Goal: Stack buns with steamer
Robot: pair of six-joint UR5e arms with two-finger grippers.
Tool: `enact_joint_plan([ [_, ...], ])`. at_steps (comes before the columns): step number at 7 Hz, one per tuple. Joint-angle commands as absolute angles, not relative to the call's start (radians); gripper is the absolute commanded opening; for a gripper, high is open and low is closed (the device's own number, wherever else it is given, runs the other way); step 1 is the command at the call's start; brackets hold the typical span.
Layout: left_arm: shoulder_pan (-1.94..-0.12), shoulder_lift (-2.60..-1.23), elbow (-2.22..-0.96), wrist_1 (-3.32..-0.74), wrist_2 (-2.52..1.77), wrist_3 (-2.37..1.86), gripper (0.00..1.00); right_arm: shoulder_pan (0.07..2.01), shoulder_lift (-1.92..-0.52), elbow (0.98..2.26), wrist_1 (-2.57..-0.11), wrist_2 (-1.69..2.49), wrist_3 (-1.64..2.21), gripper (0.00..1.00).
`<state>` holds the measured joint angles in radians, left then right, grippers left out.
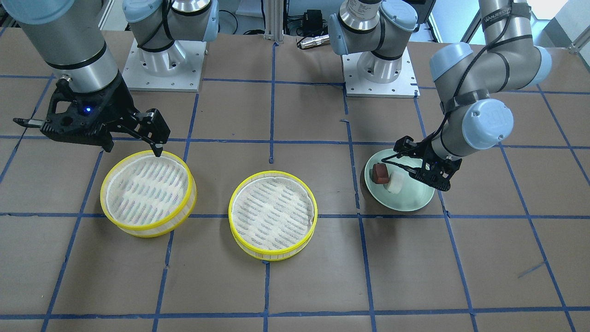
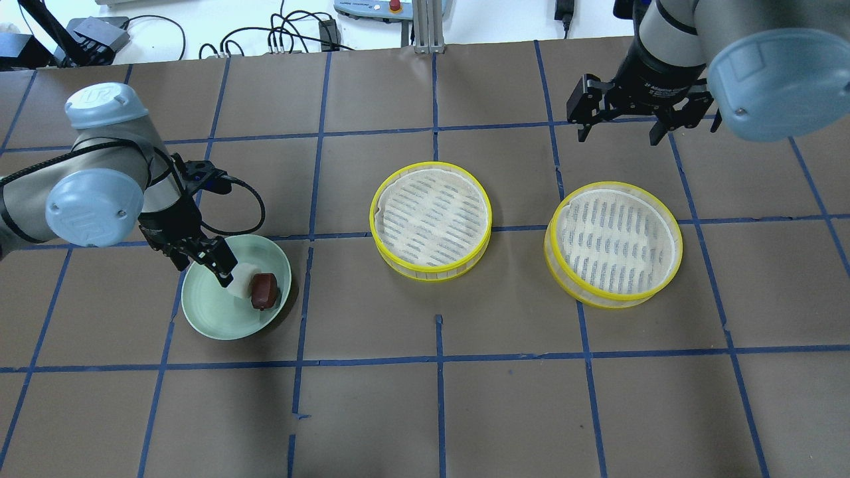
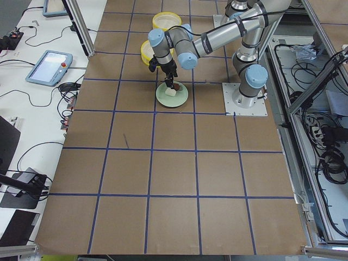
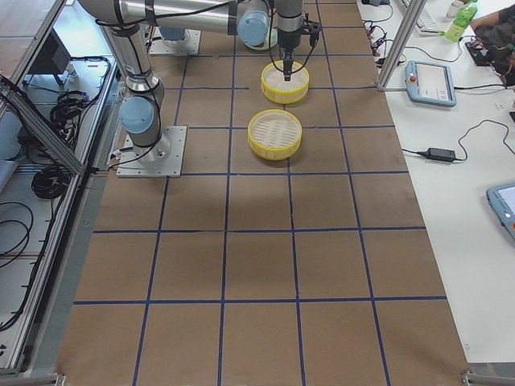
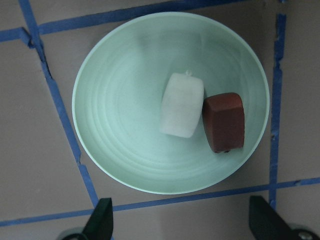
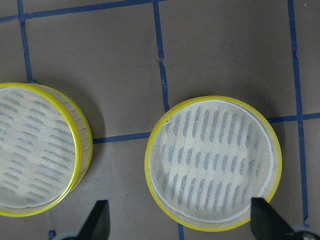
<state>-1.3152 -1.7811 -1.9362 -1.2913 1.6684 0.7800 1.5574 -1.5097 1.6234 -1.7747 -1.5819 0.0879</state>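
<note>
Left gripper [image 2: 203, 269], fingers spread, hovers over the green plate [image 2: 212, 322] where white bun [image 2: 239, 287] and brown bun [image 2: 263, 291] lie touching (likely the next pick). Empty centre steamer [image 2: 430, 222] and right steamer [image 2: 614, 242] wait on the tabletop [image 2: 425, 411]; right gripper [image 2: 619, 138] hangs open-fingered near the latter's far rim.

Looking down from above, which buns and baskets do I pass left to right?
Smooth white rounded bun, reddish-brown blocky bun, middle yellow-rimmed round steamer basket, far-right yellow-rimmed round steamer basket.
</note>
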Motion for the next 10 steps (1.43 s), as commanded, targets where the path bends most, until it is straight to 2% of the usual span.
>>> enact_joint_plan([
  [1,-1.302,-1.848,-1.950,-1.160,1.657,1.038,0.96,1.563,-1.526,1.624,-1.775,-1.634,0.077,1.00],
  [3,-1.302,-1.899,-1.988,-1.132,1.544,1.077,0.93,1.565,-1.534,1.620,-1.792,-1.626,0.077,1.00],
  [4,-1.304,-1.898,-1.988,-1.134,1.554,1.084,0.67,1.569,-1.520,1.620,-1.792,-1.621,0.084,1.00],
  [5,-1.304,-1.893,-1.982,-1.134,1.558,1.088,0.30,1.563,-1.519,1.621,-1.790,-1.621,0.075,1.00],
  [6,-1.304,-1.888,-1.979,-1.135,1.562,1.086,0.11,1.563,-1.529,1.620,-1.790,-1.620,0.077,1.00],
  [7,-1.302,-1.881,-1.974,-1.137,1.562,1.085,0.01,1.563,-1.529,1.621,-1.790,-1.593,0.077,1.00],
  [10,-1.305,-1.754,-1.895,-1.278,1.470,0.810,0.00,1.566,-1.520,1.646,-1.792,-1.586,0.075,1.00],
])
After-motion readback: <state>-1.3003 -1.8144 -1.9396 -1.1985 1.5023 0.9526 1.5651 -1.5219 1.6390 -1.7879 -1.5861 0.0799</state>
